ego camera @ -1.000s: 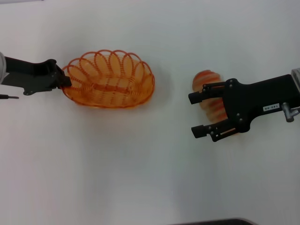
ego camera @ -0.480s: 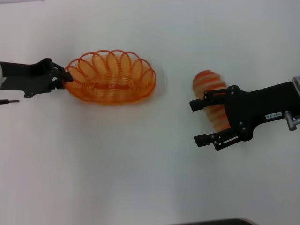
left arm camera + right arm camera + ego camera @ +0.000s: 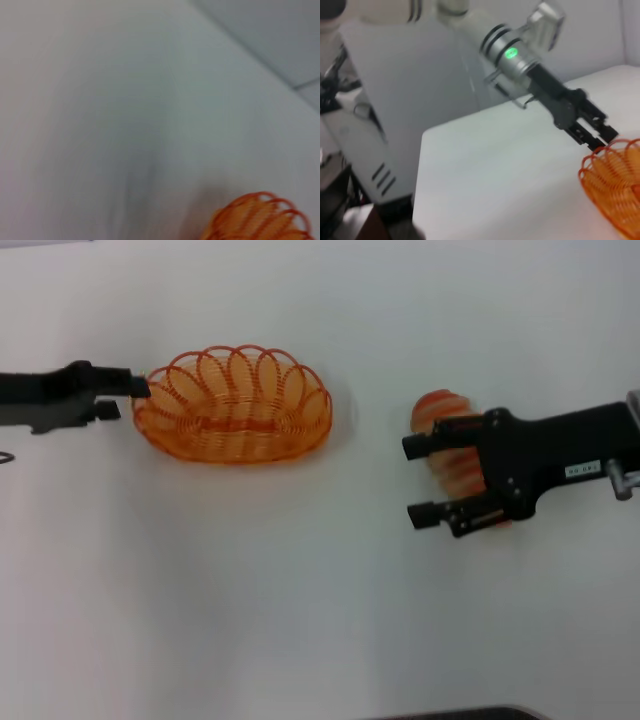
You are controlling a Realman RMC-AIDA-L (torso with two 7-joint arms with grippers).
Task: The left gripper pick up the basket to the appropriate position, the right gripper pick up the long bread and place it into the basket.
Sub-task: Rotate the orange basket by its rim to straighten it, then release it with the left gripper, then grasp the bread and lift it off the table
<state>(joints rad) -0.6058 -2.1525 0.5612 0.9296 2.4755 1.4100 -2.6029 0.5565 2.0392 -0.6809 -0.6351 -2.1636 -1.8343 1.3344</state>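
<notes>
The orange wire basket is left of centre on the white table. My left gripper reaches in from the left and is opening at the rim at the basket's left end. The right wrist view shows this gripper at the basket. A bit of the basket's rim shows in the left wrist view. The striped long bread lies at the right. My right gripper is open, well above the bread, with its body covering most of the loaf.
The white table spreads between the basket and the bread. A dark edge shows at the near side. The robot's body and a grey stand stand beyond the table's far end in the right wrist view.
The left gripper has begun to open, and the basket has stayed in about the same place. The right gripper has moved a little over the bread and its fingers have stayed open.
</notes>
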